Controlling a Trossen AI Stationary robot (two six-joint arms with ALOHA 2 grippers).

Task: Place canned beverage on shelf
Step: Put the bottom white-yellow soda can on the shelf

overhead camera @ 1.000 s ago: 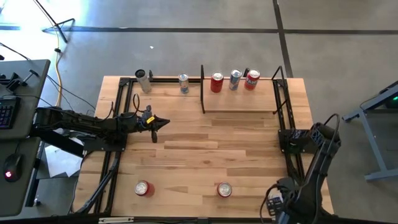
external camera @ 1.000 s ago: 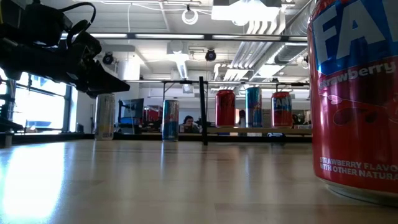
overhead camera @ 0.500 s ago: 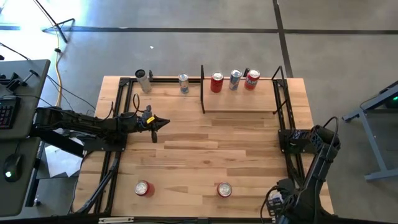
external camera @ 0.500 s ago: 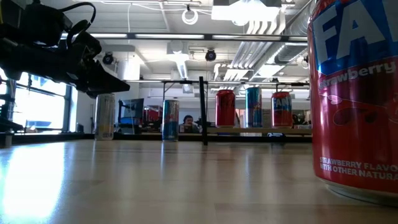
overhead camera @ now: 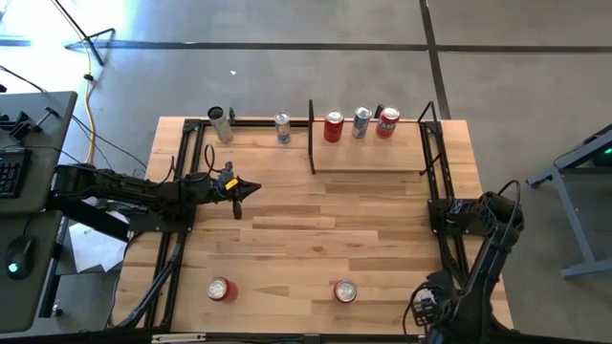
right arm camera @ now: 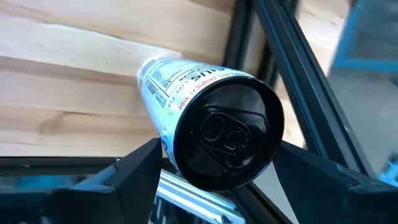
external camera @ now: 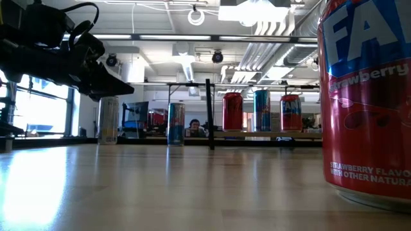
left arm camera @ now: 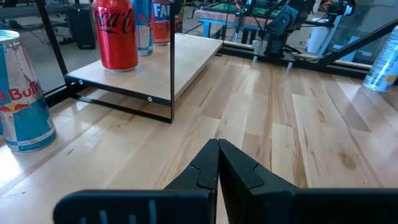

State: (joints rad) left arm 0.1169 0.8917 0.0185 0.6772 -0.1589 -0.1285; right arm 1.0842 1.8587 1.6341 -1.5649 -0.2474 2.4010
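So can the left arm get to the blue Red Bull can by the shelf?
Probably yes. The left gripper hangs shut over bare table, and nothing stands between it and the Red Bull can, left of the shelf.

We're looking at an open-plan robotics lab: ceiling ducts running above the table, a keyboard desk sitting beside it on concrete floor.

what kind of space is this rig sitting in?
Likely an open-plan lab or workshop, not a shop. The high view shows a bare concrete floor with a keyboard-and-mouse desk beside the table. The low view shows exposed ceiling ducts and strip lights, with a person seated at the back.
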